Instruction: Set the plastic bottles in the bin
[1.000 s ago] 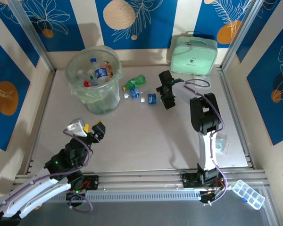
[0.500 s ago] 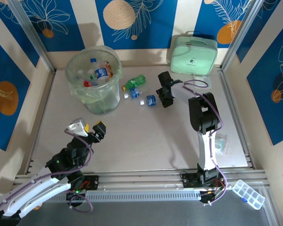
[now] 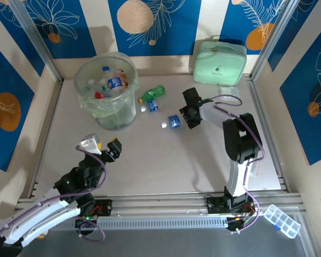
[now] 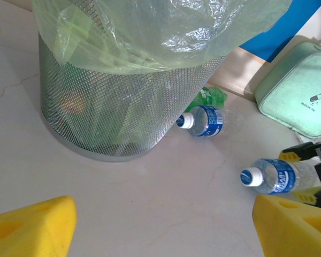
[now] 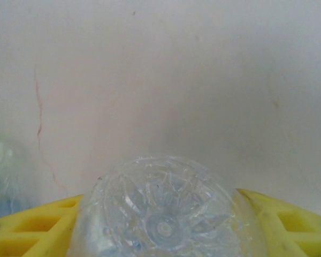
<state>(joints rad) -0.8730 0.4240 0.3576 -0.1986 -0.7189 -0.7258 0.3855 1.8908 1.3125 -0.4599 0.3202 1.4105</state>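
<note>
Since a second ago: the right gripper (image 3: 183, 118) has drawn back toward the near side and closed on a clear plastic bottle with a blue label and white cap (image 3: 173, 122), which has come along with it. In the wrist view the bottle's ribbed base sits clamped between the yellow fingers (image 5: 32, 230). Whether the bottle rests on the pale table (image 3: 166, 160) or hangs just clear of it is hard to judge.

The round mesh bin lined with a pale green plastic bag (image 3: 116, 115) stands far left on the table, with several bottles (image 3: 113, 83) inside. A mint green zipped case (image 3: 219, 63) lies at the far right, against the wall.

The left gripper (image 3: 101, 143) is near-left, jaws spread wide, nothing between them, facing the bin.

Two loose bottles lie just right of the bin. A second blue-labelled clear bottle (image 3: 151, 106) is on its side, cap toward the bin. A green plastic bottle (image 3: 152, 93) lies close behind it.
</note>
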